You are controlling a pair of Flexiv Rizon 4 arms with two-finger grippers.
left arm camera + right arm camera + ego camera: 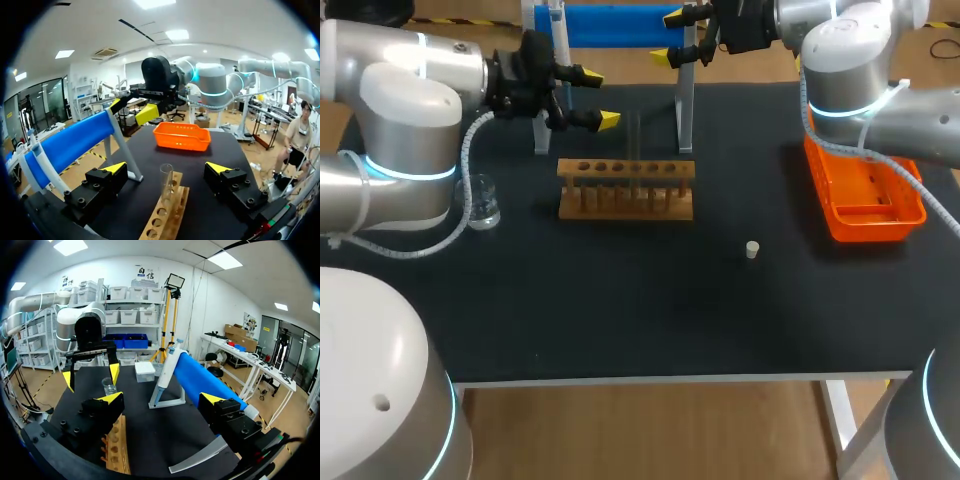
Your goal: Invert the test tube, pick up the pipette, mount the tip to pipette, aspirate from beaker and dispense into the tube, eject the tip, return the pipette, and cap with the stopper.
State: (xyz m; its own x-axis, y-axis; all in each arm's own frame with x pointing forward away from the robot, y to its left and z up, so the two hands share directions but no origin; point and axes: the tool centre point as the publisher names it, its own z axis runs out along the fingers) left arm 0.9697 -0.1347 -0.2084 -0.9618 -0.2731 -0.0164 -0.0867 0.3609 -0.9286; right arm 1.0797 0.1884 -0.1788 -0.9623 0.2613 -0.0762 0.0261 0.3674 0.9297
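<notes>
A clear test tube (pixel 635 148) stands upright in the wooden rack (pixel 625 190) at mid-table. The white-and-blue pipette (pixel 610 22) hangs on its white stand at the back. A small beaker (pixel 483 203) sits left of the rack, and a pale stopper (pixel 752 250) lies to the rack's right. My left gripper (pixel 592 98) hangs open above the rack's left end. In the left wrist view, the gripper (pixel 166 169) lines up with the tube (pixel 166 181), fingers well apart from it. My right gripper (pixel 670 37) is open near the pipette stand, with the stand's blue bar just ahead of this gripper (pixel 161 400).
An orange tray (pixel 865 190) sits at the right side of the black table. The pipette stand's legs (pixel 685 110) rise just behind the rack. A white box (pixel 145 372) sits near the stand's far end. My two grippers face each other across the rack.
</notes>
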